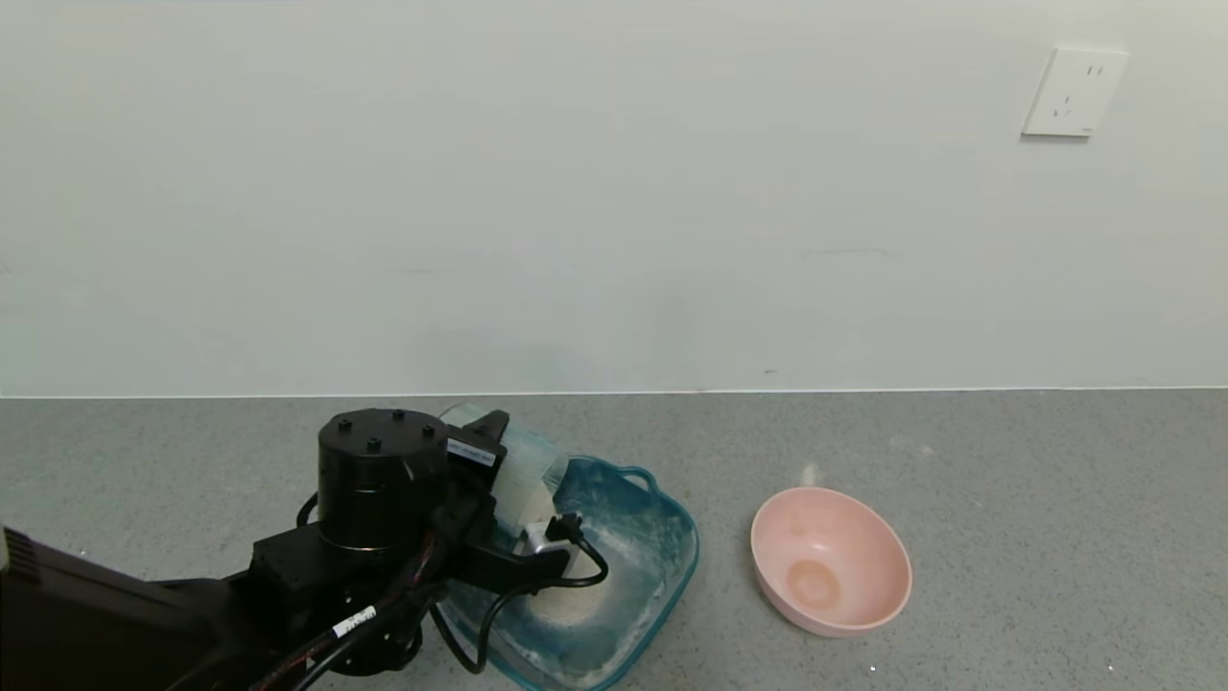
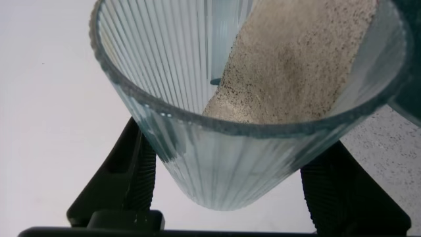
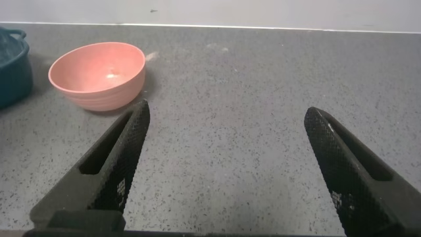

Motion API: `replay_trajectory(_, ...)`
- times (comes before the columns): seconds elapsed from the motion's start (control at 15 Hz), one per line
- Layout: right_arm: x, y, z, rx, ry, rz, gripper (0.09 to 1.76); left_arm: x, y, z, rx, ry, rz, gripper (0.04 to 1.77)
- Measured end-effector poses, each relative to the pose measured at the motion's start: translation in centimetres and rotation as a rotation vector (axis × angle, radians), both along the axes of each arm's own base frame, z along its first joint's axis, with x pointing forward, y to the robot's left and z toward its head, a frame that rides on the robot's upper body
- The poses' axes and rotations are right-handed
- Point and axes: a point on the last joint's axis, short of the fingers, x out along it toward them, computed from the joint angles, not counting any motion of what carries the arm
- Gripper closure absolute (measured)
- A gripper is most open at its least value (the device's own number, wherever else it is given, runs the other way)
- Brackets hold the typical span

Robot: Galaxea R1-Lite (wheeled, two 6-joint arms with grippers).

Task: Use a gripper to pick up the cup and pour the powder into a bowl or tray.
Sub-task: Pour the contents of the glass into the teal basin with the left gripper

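Observation:
My left gripper [image 1: 528, 480] is shut on the ribbed pale blue cup [image 1: 523, 459] and holds it tipped over the teal tray [image 1: 683, 549], mouth towards the tray. In the left wrist view both fingers [image 2: 135, 174] press on the cup [image 2: 223, 164] and beige powder [image 2: 296, 59] lies along one inner side of it. A small off-white heap of powder [image 1: 574, 603] sits on the tray floor below the gripper. My right gripper [image 3: 227, 118] is open and empty over bare counter, outside the head view.
A round pink bowl [image 1: 830, 559] stands on the grey counter to the right of the tray, also in the right wrist view [image 3: 97, 74]. The tray's edge [image 3: 13, 66] shows there too. A white wall closes the back of the counter.

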Motion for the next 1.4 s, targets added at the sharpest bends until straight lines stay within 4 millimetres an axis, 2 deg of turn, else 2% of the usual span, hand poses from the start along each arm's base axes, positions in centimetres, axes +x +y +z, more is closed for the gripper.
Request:
replay_trajectory(0.6,0.0,0.0,0.0,0.001,0.0,-0.001,0.14,-0.6,1.3,1.3,-0.151,-0.076,0.013,0.55)
replay_trajectory(1.4,0.0,0.0,0.0,0.001,0.0,0.0,0.14,-1.8,1.5,2.0,-0.704,-0.049,0.056,0.55)
